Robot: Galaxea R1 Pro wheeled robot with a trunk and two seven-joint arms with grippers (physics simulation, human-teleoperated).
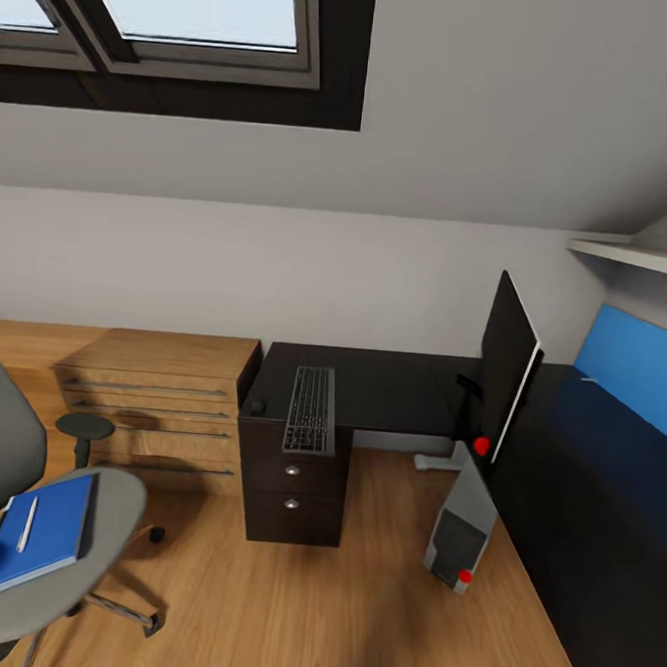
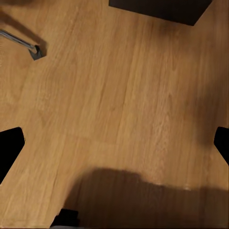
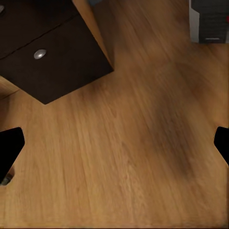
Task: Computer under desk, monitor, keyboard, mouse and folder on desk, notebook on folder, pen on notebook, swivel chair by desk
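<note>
1. Swivel chair (image 1: 19,509), lower left of the head view: the grey seat carries the folder (image 1: 42,536), bright blue and lying flat, with the pen (image 1: 27,524) lying along it. A dark edge shows at the folder's right side; whether this is the notebook cannot be told.
2. Light-wood chest (image 1: 158,400), behind the chair and touching the desk's drawer unit; it is no part of the task.
3. Desk (image 1: 389,388), centre: the keyboard (image 1: 312,408) lies on the drawer-unit end, with the mouse (image 1: 258,406) just beside it on the left edge.
4. Monitor (image 1: 507,362), standing on the desk right of the keyboard, seen nearly edge-on.
5. Computer (image 1: 462,519), on the wooden floor (image 1: 282,610) below the monitor, at the desk's inner corner.
6. Left gripper (image 2: 114,148) and right gripper (image 3: 114,148): in each wrist view the dark fingertips sit at opposite edges, spread apart and holding nothing, above bare floor.
7. Judged step: approach the chair for the folder. Both grippers are well apart from it; the base should probably turn left and close in squarely, so that the left arm reaches the seat without nudging the castors.
</note>
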